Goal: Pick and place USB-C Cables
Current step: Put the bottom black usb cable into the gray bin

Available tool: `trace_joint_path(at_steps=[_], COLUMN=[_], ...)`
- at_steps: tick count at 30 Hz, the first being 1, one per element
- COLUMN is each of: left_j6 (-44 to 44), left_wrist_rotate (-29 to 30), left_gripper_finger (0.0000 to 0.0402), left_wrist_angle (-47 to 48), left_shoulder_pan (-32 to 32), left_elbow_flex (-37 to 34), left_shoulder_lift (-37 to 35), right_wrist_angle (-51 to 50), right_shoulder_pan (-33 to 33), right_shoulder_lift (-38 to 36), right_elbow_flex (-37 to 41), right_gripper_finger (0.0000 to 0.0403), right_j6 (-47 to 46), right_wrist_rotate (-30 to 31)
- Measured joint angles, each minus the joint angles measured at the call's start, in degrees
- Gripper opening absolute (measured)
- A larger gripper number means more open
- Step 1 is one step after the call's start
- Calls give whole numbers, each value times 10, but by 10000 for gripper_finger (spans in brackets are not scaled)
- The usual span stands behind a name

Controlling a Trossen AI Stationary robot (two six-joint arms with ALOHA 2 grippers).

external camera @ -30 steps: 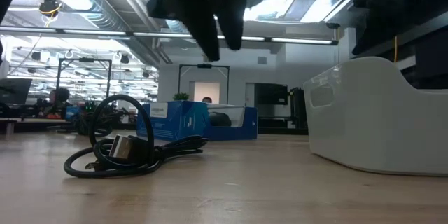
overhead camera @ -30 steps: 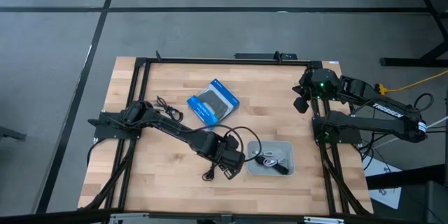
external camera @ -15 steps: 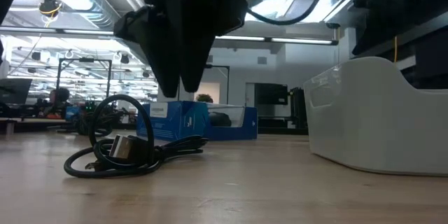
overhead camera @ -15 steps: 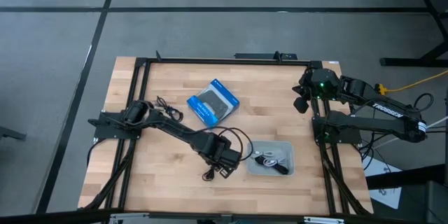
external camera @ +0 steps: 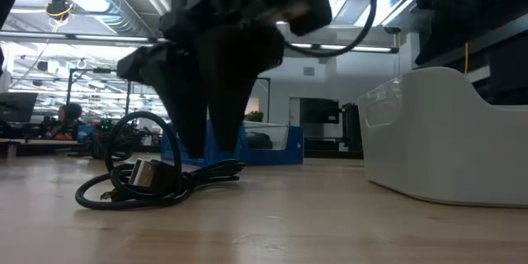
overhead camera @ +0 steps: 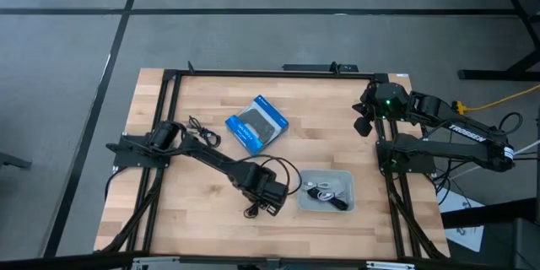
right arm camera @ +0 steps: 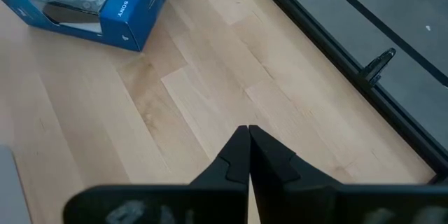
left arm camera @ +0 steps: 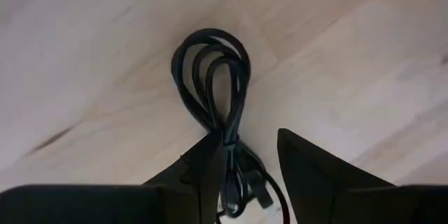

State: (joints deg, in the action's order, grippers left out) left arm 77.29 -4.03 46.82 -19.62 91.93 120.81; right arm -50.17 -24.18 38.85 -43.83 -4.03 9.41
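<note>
A black bundled USB-C cable [overhead camera: 251, 211] lies on the wooden table near its near edge, seen close in the low view [external camera: 140, 177] and as a looped coil in the left wrist view [left arm camera: 213, 70]. My left gripper [overhead camera: 263, 205] [external camera: 206, 144] [left arm camera: 252, 164] is open and low over it, one finger on each side of the bundle's tied end. More cables [overhead camera: 325, 194] lie in the grey tray [overhead camera: 346, 177]. One thin black cable [overhead camera: 202, 131] rests by the left arm's base. My right gripper [overhead camera: 361, 125] [right arm camera: 248, 143] is shut, parked at the table's right far corner. My left gripper comes at the cable from above, pointing down, with the bundle's tied end [left arm camera: 227, 143] running between its fingers close along one finger [left arm camera: 206, 164]. I cannot tell whether that finger touches the cable. The cable lies flat on the table.
A blue-and-black box [overhead camera: 257, 122] [external camera: 239, 142] [right arm camera: 91, 0] lies flat in the table's far middle. The tray's pale wall [external camera: 437, 132] stands just right of the left gripper. A black frame rail [overhead camera: 270, 73] runs round the table edges.
My left gripper has come down over the black cable on the table. The cable has not moved.
</note>
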Motion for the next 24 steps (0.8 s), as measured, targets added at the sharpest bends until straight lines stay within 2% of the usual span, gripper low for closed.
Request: trace_joint_path(at_steps=[6,16,19,24], left_j6=[36,23,-13,-47], left_wrist_rotate=[-1,0,24,50], left_gripper_finger=[131,127,105,24], left_wrist_angle=[-12,-47,-47,-52], left_shoulder_pan=[-1,-2,-3,-2], left_elbow_flex=[-37,-63,-64,-64], left_shoulder_lift=[0,-3,-2,-2], right_wrist_angle=[0,0,0,0], right_shoulder_pan=[0,0,0,0], right_shoulder_lift=[0,0,0,0], right_elbow_flex=[0,0,0,0], right_gripper_finger=[7,7,7,7], right_j6=[0,0,0,0], right_wrist_rotate=[0,0,0,0])
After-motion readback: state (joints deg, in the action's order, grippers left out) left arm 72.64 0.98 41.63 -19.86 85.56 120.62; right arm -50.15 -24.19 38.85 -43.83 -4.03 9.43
